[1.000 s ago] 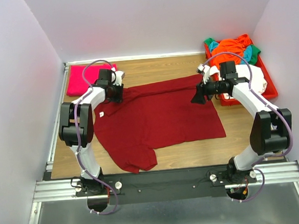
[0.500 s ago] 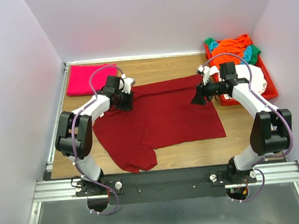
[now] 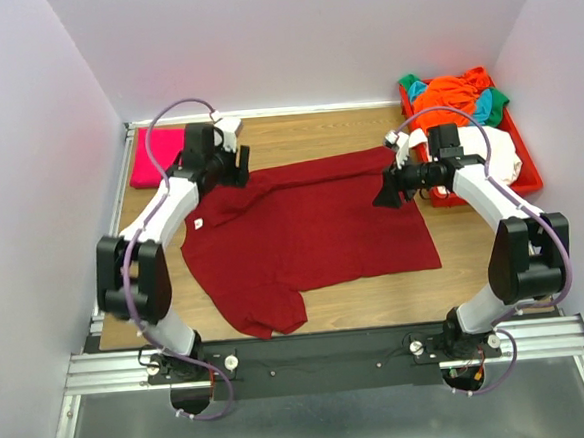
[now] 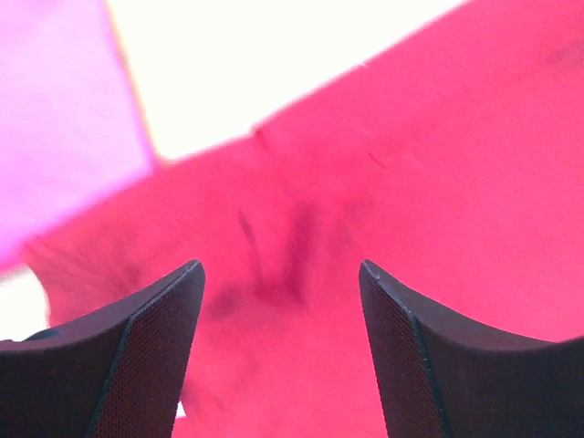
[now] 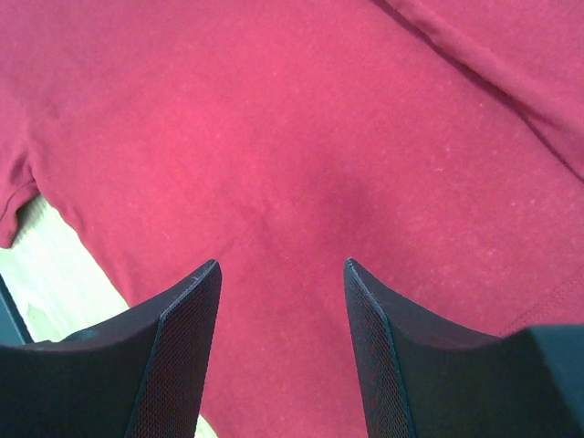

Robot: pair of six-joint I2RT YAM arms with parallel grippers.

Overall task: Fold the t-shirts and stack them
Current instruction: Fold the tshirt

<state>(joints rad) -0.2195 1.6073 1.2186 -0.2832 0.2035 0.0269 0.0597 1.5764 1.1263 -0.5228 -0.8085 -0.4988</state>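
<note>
A maroon t-shirt (image 3: 313,228) lies spread across the middle of the wooden worktop (image 3: 306,133). The left claw (image 3: 232,169) hovers at the shirt's far edge and the right claw over its right part, both apart and empty. Soft, limp and light, the cloth probably needs pinching at corners or hems. Plain pale walls enclose the worktop.
</note>
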